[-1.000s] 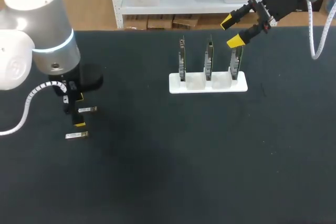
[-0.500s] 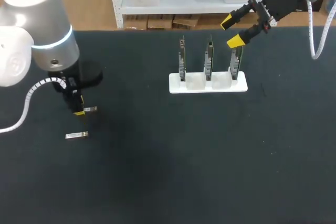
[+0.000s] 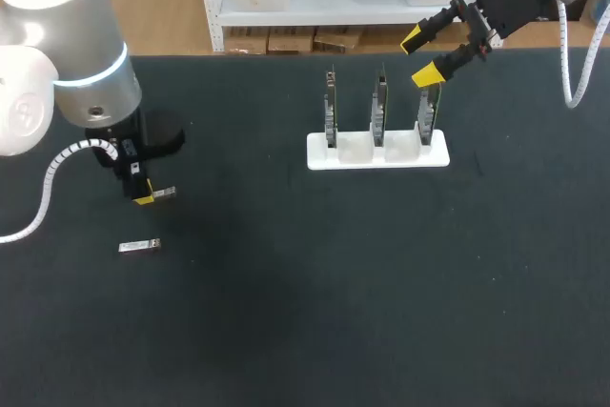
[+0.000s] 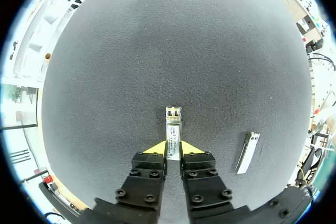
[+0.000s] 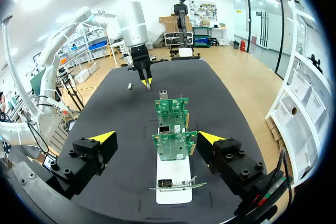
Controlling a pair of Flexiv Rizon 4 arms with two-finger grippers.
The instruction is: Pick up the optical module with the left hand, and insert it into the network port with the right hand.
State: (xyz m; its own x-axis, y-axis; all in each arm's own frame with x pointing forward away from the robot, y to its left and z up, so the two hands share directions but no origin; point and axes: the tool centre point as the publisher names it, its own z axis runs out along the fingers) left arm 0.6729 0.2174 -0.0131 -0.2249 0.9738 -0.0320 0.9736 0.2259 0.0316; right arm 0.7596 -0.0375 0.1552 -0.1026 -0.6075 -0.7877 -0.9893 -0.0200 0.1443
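A small silver optical module (image 4: 172, 127) sits between the fingers of my left gripper (image 4: 172, 149), which is shut on it, the module's front end sticking out ahead of the yellow tips. In the head view this gripper (image 3: 143, 195) points down at the table's left side, with the module (image 3: 163, 193) jutting to its right. My right gripper (image 3: 426, 56) hangs open above the rightmost of three upright network cards (image 3: 429, 113). From the right wrist, the cards (image 5: 173, 145) stand in a row ahead of the open right gripper (image 5: 156, 138).
A second silver module (image 3: 139, 247) lies flat on the black mat just in front of my left gripper, beside it in the left wrist view (image 4: 247, 152). The cards stand in a white holder (image 3: 377, 153) at the table's far middle.
My left gripper's fingers have closed from wide open onto the module, and the left arm has shifted slightly. The right arm has not moved.
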